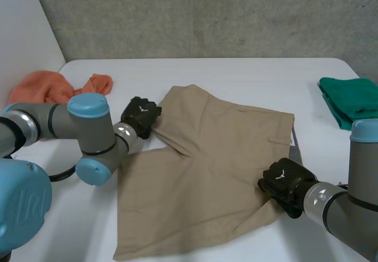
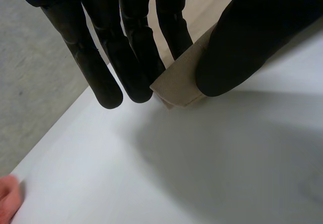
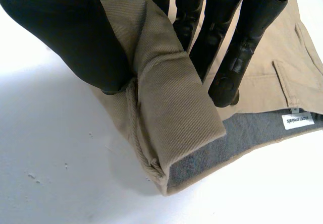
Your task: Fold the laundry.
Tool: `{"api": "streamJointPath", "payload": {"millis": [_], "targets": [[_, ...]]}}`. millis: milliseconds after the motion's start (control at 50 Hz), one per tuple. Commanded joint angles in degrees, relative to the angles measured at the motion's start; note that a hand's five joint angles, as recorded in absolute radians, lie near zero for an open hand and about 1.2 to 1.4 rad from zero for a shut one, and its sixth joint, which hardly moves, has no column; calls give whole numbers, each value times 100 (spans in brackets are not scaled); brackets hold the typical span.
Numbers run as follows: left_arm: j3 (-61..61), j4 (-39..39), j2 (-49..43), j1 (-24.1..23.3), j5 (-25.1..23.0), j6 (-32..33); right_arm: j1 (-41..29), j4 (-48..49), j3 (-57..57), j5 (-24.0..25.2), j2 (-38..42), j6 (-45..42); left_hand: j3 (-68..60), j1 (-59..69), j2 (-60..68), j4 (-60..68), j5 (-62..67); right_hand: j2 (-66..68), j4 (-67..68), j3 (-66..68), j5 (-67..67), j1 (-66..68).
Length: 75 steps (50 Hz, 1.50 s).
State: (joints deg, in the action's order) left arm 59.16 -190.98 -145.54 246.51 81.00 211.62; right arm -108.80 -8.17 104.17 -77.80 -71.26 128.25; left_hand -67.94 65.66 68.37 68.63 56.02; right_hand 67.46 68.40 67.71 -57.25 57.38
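The khaki shorts [image 1: 201,173] lie spread across the middle of the white surface [image 1: 248,79]. The left hand [image 1: 140,115] pinches a far-left hem corner between fingers [image 2: 135,67] and thumb. The right hand [image 1: 283,182] pinches the near-right waistband edge the same way. To fold cleanly, both hands should lift together and carry one half evenly over the other, aligning the edges before they let go.

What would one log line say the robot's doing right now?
task: fold laundry | tan fabric shorts: spread on white table | left hand: pinching leg corner | right hand: pinching waistband corner
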Motion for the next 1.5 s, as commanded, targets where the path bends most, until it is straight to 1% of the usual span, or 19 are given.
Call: {"api": "streamJointPath", "payload": {"millis": [20, 100, 220, 240, 320, 420, 540, 620, 700, 800, 940, 1060, 1180, 1220, 1300, 1320, 1340, 1440, 1500], "targets": [[297, -18, 367, -129, 1284, 265, -1, 0, -46, 1, -2, 113, -1206, 1434, 1163, 1137, 1398, 1254, 1160, 1229, -1275, 2262], [779, -36, 798, -209, 1567, 424, -18, 0, -63, 1, -11, 122, -1206, 1434, 1163, 1137, 1398, 1254, 1160, 1229, -1275, 2262], [1185, -44, 1116, -437, 1585, 451, -18, 87, -72, -7, -11, 244, -1206, 1434, 1163, 1137, 1398, 1254, 1160, 1229, -1275, 2262], [1238, -44, 1133, -516, 1585, 451, -18, 87, -81, 1, -11, 288, -909, 1137, 866, 840, 1101, 1254, 1160, 1229, -1275, 2262], [1274, -44, 1151, -630, 1647, 468, -27, 105, -98, 1, -11, 394, 4449, -4221, -4492, -4517, -4257, 1254, 1160, 1229, -1275, 2262], [1317, -9, 1326, -640, 1910, 407, -27, 193, -107, 10, -11, 622, 4797, -4569, -4840, -4865, -4605, 1254, 1160, 1229, -1275, 2262], [1870, 52, 2169, -613, 2042, 197, -9, 237, -221, 10, -19, 1070, 4696, -4468, -4739, -4765, -4504, 1254, 1160, 1229, -1275, 2262], [2512, 157, 2933, -692, 2007, -357, 78, 237, -406, 71, 7, 1658, 4528, -4300, -4571, -4597, -4336, 1254, 1160, 1229, -1275, 2262], [3136, 622, 3742, -885, 1972, -998, 368, 211, -573, 413, 24, 2378, 4192, -3964, -4235, -4261, -4000, 1254, 1160, 1229, -1275, 2262], [3663, 1693, 4428, -1175, 1867, -1710, 535, 228, -696, 748, 226, 2810, 4023, -3795, -4066, -4092, -3831, 1254, 1160, 1229, -1275, 2262], [4129, 2495, 4623, -1202, 1700, -2335, 746, 211, -810, 819, 306, 2864, 4140, -3912, -4183, -4209, -3948, 1254, 1160, 1229, -1275, 2262], [4253, 2539, 4456, -1140, 1691, -2379, 773, 219, -802, 836, 306, 2864, 4174, -3946, -4217, -4243, -3982, 1254, 1160, 1229, -1275, 2262], [4245, 2408, 3824, -1149, 1752, -2353, 861, 219, -784, 854, 297, 2855, 4040, -3812, -4083, -4109, -3848, 1254, 1160, 1229, -1275, 2262], [4209, 2259, 3718, -1141, 1752, -2353, 861, 219, -767, 854, 288, 2837, 3723, -3495, -3766, -3791, -3531, 1254, 1160, 1229, -1275, 2262], [4148, 1776, 3550, -1149, 1814, -2318, 852, 211, -705, 863, 288, 2811, 1001, -773, -1044, -1069, -809, 1254, 1160, 1229, -1275, 2262], [4130, 1566, 3533, -1167, 1875, -2300, 843, 219, -688, 863, 279, 2811, -537, 765, 494, 468, 729, 1254, 1160, 1229, -1275, 2262], [4121, 1451, 3524, -1167, 1910, -2292, 843, 228, -670, 863, 279, 2802, -1199, 1427, 1156, 1131, 1391, 1254, 1160, 1229, -1275, 2262], [3823, 678, 3472, -1176, 1990, -2143, 861, 237, -670, 863, 235, 2653, -1206, 1434, 1163, 1137, 1398, 1254, 1160, 1229, -1275, 2262], [3428, 220, 3226, -1150, 2007, -1722, 817, 254, -766, 836, 209, 2521, -1206, 1434, 1163, 1137, 1398, 1254, 1160, 1229, -1275, 2262]]}}
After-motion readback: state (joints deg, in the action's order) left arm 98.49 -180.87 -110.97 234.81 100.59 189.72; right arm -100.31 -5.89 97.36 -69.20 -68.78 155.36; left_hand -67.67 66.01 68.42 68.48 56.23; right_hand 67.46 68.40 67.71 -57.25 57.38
